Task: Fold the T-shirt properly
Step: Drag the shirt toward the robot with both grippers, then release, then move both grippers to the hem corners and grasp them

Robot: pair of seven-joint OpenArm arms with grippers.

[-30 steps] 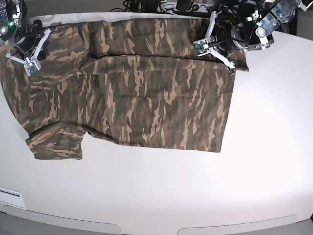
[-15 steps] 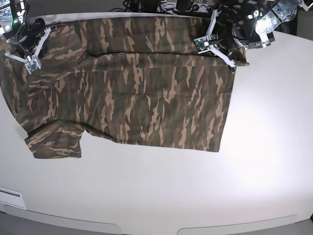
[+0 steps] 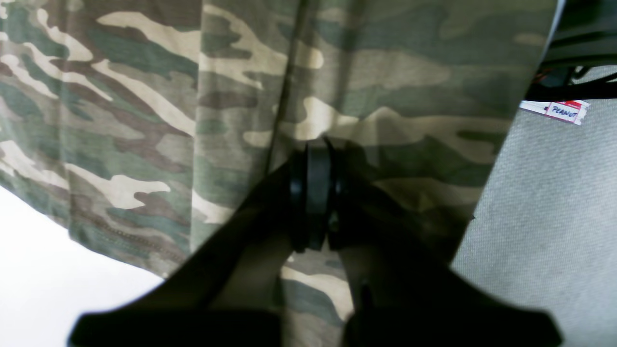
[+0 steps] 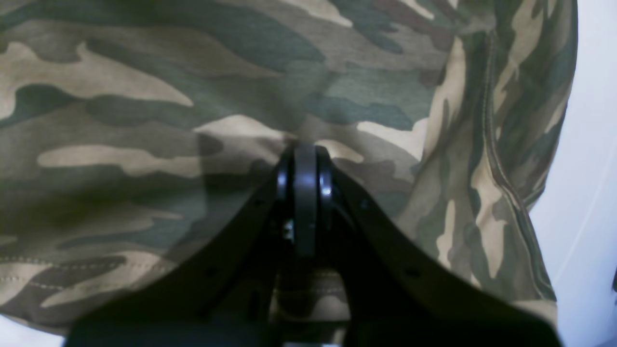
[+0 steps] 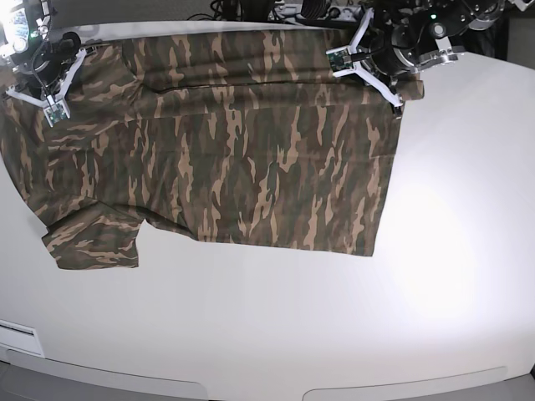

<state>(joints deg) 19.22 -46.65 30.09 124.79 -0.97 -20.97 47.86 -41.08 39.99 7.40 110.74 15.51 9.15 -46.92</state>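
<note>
The camouflage T-shirt lies spread across the far half of the white table, with one sleeve at the front left. A band along its far edge is folded over. My left gripper is at the shirt's far right corner. In the left wrist view it is shut on the T-shirt. My right gripper is at the far left end. In the right wrist view it is shut on the T-shirt.
Cables and arm bases crowd the table's far edge. Grey carpet floor with a taped label reading "PEANUT" lies beyond the table's edge by the left gripper. The table's front rim runs along the bottom.
Both grippers have moved toward the table's far edge with the cloth pinched. The shirt has slid back with them, and its near hem sits a little farther from the front.
</note>
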